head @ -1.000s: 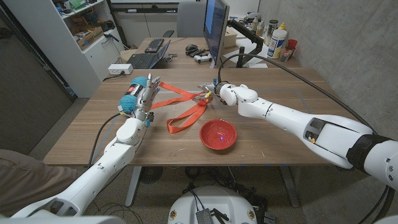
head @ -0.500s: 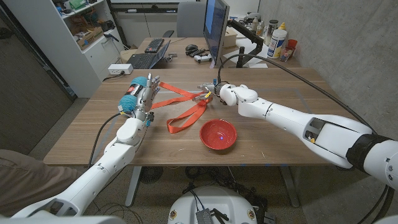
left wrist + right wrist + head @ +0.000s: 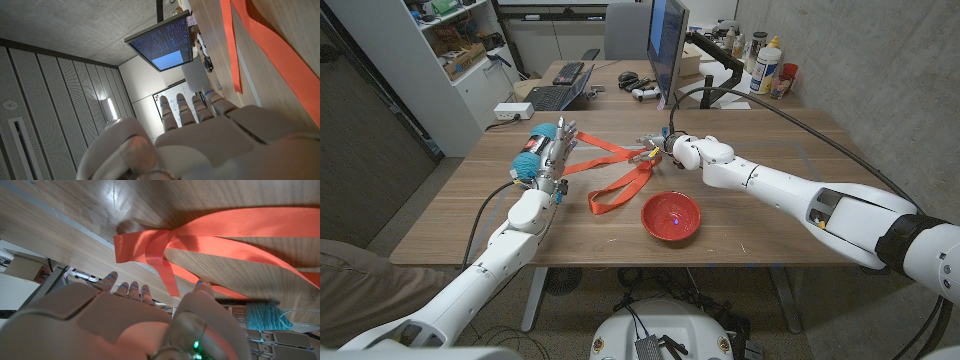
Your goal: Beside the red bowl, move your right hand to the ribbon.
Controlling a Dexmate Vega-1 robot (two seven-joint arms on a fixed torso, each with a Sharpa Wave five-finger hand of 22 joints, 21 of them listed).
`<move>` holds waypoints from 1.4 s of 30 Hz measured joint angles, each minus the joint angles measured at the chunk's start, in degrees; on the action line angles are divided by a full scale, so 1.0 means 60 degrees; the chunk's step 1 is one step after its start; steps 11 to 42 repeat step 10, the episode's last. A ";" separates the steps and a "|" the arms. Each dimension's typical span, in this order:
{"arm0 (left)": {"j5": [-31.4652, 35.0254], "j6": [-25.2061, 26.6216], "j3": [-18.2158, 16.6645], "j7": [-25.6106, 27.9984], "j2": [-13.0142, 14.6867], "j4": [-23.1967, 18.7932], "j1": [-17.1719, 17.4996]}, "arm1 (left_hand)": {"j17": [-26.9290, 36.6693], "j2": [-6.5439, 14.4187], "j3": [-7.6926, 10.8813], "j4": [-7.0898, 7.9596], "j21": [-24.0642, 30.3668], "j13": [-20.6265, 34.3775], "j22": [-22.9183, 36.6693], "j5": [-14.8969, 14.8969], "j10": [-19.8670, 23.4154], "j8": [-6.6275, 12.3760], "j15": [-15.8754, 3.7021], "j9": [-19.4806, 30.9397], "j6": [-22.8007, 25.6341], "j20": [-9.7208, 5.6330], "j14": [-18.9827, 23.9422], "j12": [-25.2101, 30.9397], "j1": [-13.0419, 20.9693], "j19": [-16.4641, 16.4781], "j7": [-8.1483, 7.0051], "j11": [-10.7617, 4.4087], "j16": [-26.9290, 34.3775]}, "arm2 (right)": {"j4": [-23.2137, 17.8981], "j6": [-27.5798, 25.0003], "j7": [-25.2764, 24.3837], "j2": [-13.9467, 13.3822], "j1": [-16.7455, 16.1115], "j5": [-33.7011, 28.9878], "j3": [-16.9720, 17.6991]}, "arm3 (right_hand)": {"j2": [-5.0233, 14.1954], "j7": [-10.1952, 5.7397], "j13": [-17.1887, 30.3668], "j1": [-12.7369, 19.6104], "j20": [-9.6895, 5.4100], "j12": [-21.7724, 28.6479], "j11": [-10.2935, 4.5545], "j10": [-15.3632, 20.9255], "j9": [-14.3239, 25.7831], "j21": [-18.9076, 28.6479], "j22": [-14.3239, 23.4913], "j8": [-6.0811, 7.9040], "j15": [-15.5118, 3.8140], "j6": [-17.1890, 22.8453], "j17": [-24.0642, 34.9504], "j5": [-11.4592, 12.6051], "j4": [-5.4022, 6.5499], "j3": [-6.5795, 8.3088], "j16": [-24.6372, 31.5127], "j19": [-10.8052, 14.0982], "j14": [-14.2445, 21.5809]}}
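Note:
An orange-red ribbon (image 3: 617, 172) lies in loops across the middle of the table, just beyond the red bowl (image 3: 670, 217). My right hand (image 3: 657, 151) is at the ribbon's right end by its knot, with its fingers apart and nothing held. In the right wrist view the fingertips (image 3: 126, 287) reach close to the ribbon's crossing (image 3: 150, 242); I cannot tell if they touch it. My left hand (image 3: 552, 156) stands upright by the ribbon's left end, fingers straight and holding nothing. The left wrist view shows the left hand (image 3: 200, 132) beside a band of ribbon (image 3: 282, 67).
A teal yarn ball (image 3: 532, 150) sits just left of the left hand. A monitor (image 3: 666, 40), a keyboard and bottles stand at the table's far side. A black cable (image 3: 790, 110) runs over the right part of the table.
The right hand has edged slightly left toward the ribbon's knot. The left arm, ribbon and bowl have not moved.

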 measured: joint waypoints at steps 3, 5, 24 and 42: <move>0.0005 0.0000 0.0000 0.0006 -0.0005 -0.0002 0.0004 | 0.0000 0.0000 0.0000 0.0000 0.0000 -0.0011 0.0000 0.0003 0.0000 0.0000 0.0000 0.0000 0.0000 0.0000 0.0000 0.0000 0.0000 0.0000 0.0000 0.0000 0.0000 | -0.0008 0.0002 0.0009 -0.0005 0.0000 0.0000 -0.0003 | 0.0014 0.0000 0.0000 0.0014 0.0000 0.0000 0.0000 0.0000 0.0000 0.0000 0.0000 0.0000 0.0000 0.0000 0.0000 0.0009 -0.0026 -0.0026 0.0000 0.0000 0.0000; 0.0008 0.0000 0.0000 0.0008 -0.0023 -0.0005 0.0014 | 0.0001 0.0000 0.0000 0.0000 0.0000 -0.0011 0.0000 0.0003 0.0000 0.0000 0.0000 0.0000 0.0000 0.0000 0.0000 0.0000 0.0000 0.0000 0.0001 0.0001 0.0000 | -0.0042 -0.0004 0.0024 -0.0019 0.0000 0.0000 -0.0005 | -0.0027 0.0000 0.0000 0.0101 0.0000 0.0000 0.0000 0.0000 0.0000 0.0000 0.0000 0.0000 0.0000 0.0000 0.0000 0.0009 -0.0024 -0.0024 0.0000 0.0000 0.0000; 0.0009 -0.0032 0.0001 0.0008 -0.0039 -0.0005 0.0027 | 0.0001 0.0000 0.0000 0.0000 0.0000 -0.0011 0.0000 0.0075 -0.0033 0.0000 0.0000 0.0000 -0.0068 0.0000 0.0000 0.0000 0.0000 0.0000 -0.0067 -0.0032 0.0000 | -0.0150 -0.0040 0.0065 -0.0052 -0.0023 -0.0016 -0.0011 | -0.0028 0.0000 0.0000 0.0102 0.0000 0.0000 0.0000 0.0000 0.0000 0.0000 0.0000 0.0000 0.0000 0.0000 0.0000 0.0078 -0.0070 0.0009 0.0000 0.0000 0.0000; 0.0009 -0.0032 0.0001 0.0008 -0.0039 -0.0005 0.0027 | 0.0001 0.0000 0.0000 0.0000 0.0000 -0.0011 0.0000 0.0075 -0.0033 0.0000 0.0000 0.0000 -0.0068 0.0000 0.0000 0.0000 0.0000 0.0000 -0.0067 -0.0032 0.0000 | -0.0150 -0.0040 0.0065 -0.0052 -0.0023 -0.0016 -0.0011 | -0.0028 0.0000 0.0000 0.0102 0.0000 0.0000 0.0000 0.0000 0.0000 0.0000 0.0000 0.0000 0.0000 0.0000 0.0000 0.0078 -0.0070 0.0009 0.0000 0.0000 0.0000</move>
